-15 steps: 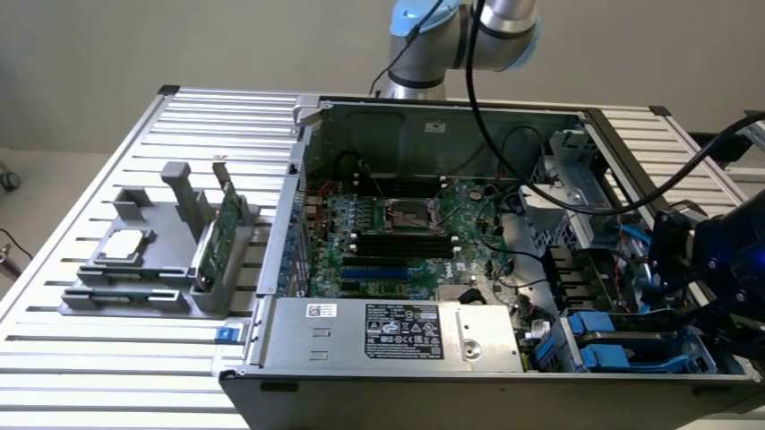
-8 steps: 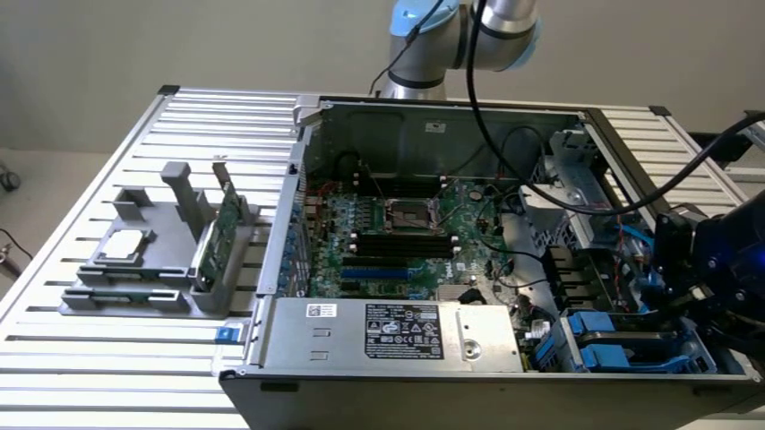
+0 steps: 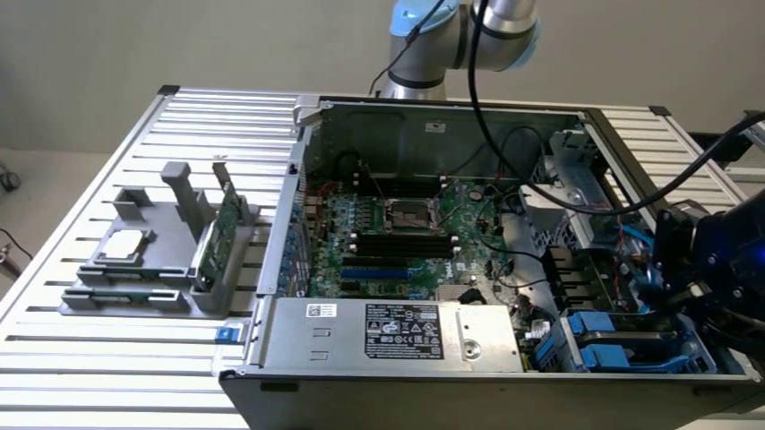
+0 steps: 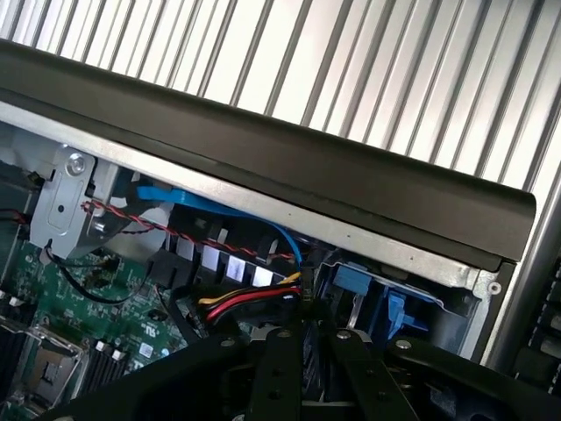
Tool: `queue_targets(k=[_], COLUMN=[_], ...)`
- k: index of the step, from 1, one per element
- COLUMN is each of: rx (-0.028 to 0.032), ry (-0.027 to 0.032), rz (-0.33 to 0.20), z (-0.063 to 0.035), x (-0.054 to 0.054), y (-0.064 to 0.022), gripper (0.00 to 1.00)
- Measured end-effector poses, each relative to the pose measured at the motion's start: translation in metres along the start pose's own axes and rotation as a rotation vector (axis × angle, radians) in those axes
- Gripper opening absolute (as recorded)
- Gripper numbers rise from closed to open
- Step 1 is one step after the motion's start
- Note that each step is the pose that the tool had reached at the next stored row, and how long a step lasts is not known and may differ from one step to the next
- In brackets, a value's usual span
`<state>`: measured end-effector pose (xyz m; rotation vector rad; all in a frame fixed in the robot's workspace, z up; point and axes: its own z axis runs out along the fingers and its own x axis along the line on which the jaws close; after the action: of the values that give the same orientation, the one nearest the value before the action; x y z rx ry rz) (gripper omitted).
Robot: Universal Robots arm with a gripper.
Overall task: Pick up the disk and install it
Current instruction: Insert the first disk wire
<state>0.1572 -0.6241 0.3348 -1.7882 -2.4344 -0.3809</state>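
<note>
– Gripper [image 3: 708, 291] first: where do you have it, seen from outside?
– I have it low at the exterior view's right, over the corner of the open case [image 3: 478, 394] where the drive bay is. The arm [image 3: 478, 27] stands behind the case. The disk [image 3: 612, 348] sits in that bay, just beside the gripper. I see its blue carrier but not its label. How far the gripper is open, or whether it has hold of anything, I cannot tell from this side.
– And the rest of the table [image 3: 84, 376]?
– Well apart, at the exterior view's left, the grey fixture [image 3: 132, 296] holds the chip [image 3: 125, 244], lying flat, and the green card [image 3: 213, 235], standing on edge.
– Now the wrist view?
– The gripper [image 4: 302, 355] hangs inside the case, near its dark wall [image 4: 333, 175]. Blue carrier plastic of the disk [image 4: 355, 281] lies just past it, beside a red, yellow and black cable bundle [image 4: 250, 303]. The board [image 4: 88, 307] is off to one side. The fingers are nearly shut; whether they hold anything I cannot tell in this view either.
</note>
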Motion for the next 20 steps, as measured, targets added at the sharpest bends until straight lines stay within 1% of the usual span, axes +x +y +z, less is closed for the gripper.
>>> queue_targets(k=[2, 3, 4, 5, 8, 9, 10, 11, 12, 15, 17, 19, 20], rx=[0.0064, 0.0115, 0.0182, 0.027, 0.059, 0.0684, 0.0765, 0.082, 0.0846, 0.0887, 0.0934, 0.0994, 0.1028], ry=[0.0032, 0.0051, 0.0074, 0.0104, 0.02, 0.0228, 0.025, 0.0263, 0.0268, 0.0271, 0.0267, 0.0236, 0.0205], rz=[0.008, 0.011, 0.015, 0.019, 0.032, 0.038, 0.044, 0.049, 0.055, 0.075, 0.092, 0.109, 0.117], z=[-0.0011, -0.0013, -0.0014, -0.0014, -0.0015, -0.0014, -0.0015, -0.0016, -0.0019, -0.0028, -0.0029, -0.0032, -0.0033], x=[0.0002, 0.0003, 0.0004, 0.0004, 0.0006, 0.0005, 0.0005, 0.0006, 0.0007, 0.0008, 0.0009, 0.0009, 0.0008], y=[0.0001, -0.0001, -0.0003, -0.0006, -0.0009, -0.0009, -0.0009, -0.0009, -0.0009, -0.0007, -0.0007, -0.0007, -0.0007], gripper=[0.17, 0.17, 0.17, 0.17, 0.17, 0.17, 0.17, 0.17, 0.17, 0.17, 0.17, 0.17, 0.17])
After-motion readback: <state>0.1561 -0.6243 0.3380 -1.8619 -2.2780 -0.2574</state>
